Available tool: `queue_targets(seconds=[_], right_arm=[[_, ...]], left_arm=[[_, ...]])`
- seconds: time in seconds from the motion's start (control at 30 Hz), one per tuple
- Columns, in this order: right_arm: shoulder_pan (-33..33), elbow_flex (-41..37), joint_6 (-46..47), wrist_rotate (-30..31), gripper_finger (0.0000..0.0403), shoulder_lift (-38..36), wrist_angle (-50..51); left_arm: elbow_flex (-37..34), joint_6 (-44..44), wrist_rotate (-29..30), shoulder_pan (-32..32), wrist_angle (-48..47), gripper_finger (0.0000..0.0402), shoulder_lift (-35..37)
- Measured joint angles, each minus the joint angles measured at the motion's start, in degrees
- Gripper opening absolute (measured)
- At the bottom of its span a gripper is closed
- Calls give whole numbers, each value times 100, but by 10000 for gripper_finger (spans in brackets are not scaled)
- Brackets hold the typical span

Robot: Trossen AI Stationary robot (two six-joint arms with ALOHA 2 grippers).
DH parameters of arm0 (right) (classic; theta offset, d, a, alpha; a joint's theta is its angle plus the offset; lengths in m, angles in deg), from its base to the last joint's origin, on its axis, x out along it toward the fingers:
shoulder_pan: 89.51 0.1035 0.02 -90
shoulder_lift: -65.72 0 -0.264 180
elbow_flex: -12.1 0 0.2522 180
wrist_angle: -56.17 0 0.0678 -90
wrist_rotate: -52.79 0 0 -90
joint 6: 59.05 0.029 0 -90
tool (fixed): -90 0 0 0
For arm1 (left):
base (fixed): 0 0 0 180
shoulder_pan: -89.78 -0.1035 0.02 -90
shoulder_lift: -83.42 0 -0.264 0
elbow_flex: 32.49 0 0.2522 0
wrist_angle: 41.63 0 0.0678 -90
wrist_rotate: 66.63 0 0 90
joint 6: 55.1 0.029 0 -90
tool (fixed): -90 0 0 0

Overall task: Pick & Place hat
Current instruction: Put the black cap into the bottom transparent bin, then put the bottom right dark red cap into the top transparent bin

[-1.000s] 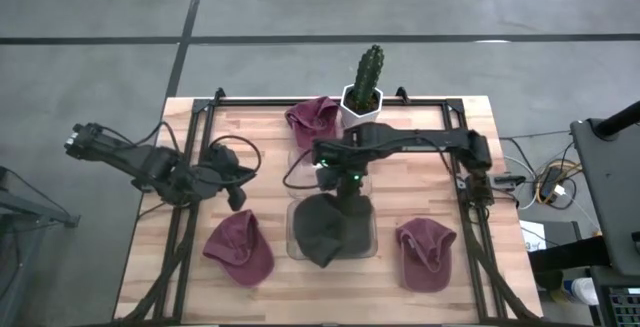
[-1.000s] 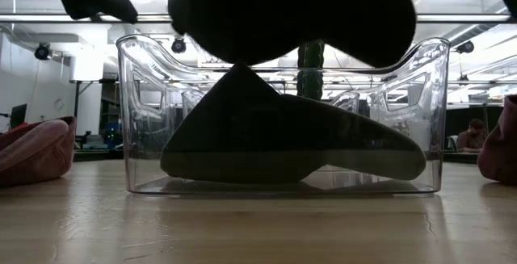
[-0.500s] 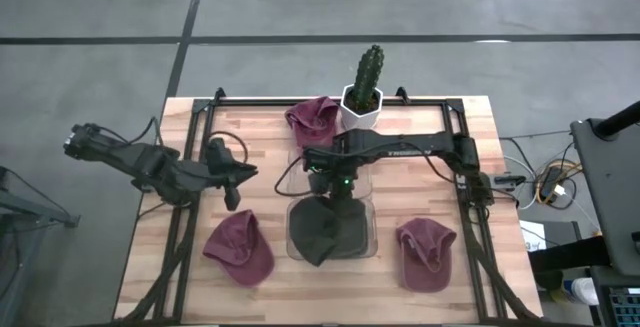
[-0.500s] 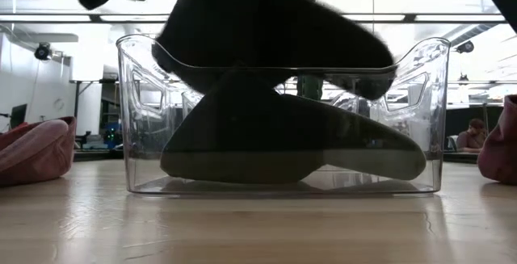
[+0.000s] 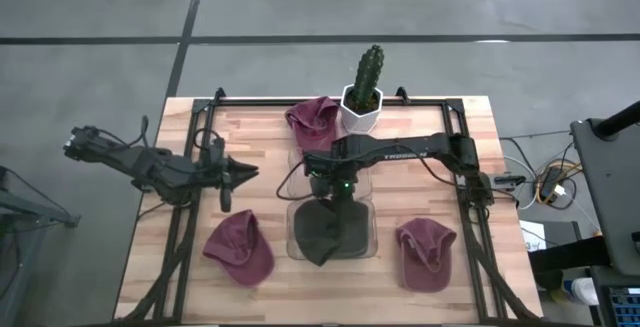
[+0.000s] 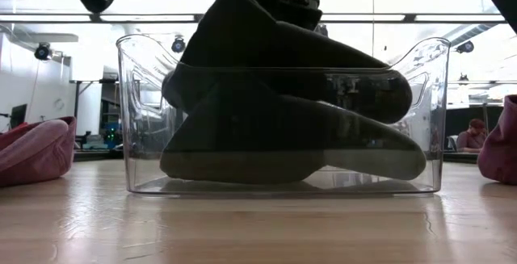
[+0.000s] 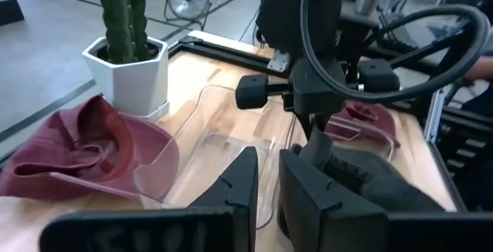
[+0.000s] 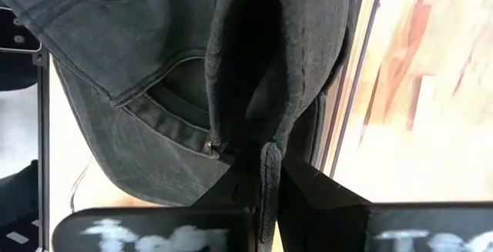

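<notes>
A dark grey hat [image 6: 266, 50] hangs from my right gripper [image 5: 336, 185], which is shut on it above the clear bin [image 6: 133, 119] at mid-table. Its lower part is inside the bin, on top of another dark hat [image 6: 339, 151] that lies on the bin's floor. My left gripper [image 5: 248, 174] is left of the bin, pointing about level toward it. In the left wrist view its fingers [image 7: 243, 183] stand a narrow gap apart with nothing between them. My right gripper pinches a fold of the hat's cloth [image 8: 266, 153] between its two fingers. The fingers come steeply from above. The hat hangs below them, its crown spread out, its underside down on the other hat in the bin.
Three maroon hats lie on the table: one at the far side [image 5: 313, 117] by the potted cactus [image 5: 365, 85], one near left [image 5: 240, 249], one near right [image 5: 427, 253]. A black frame rail [image 5: 190, 157] runs along the table's sides.
My right gripper has gone down with the dark hat, which has sunk from above the bin's rim into the bin and onto the other hat. My left gripper has tipped up from slanting down to about level.
</notes>
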Motion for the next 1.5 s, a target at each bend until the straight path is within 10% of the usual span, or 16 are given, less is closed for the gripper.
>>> queue_targets(seconds=[1.07,1.5], right_arm=[[17,579,56,253,186,-394,1137],[833,-849,3079,923,170,-2787,1852]], left_arm=[[-444,-123,-146,-1,570,48,112],[-458,-163,-267,-1,490,48,112]])
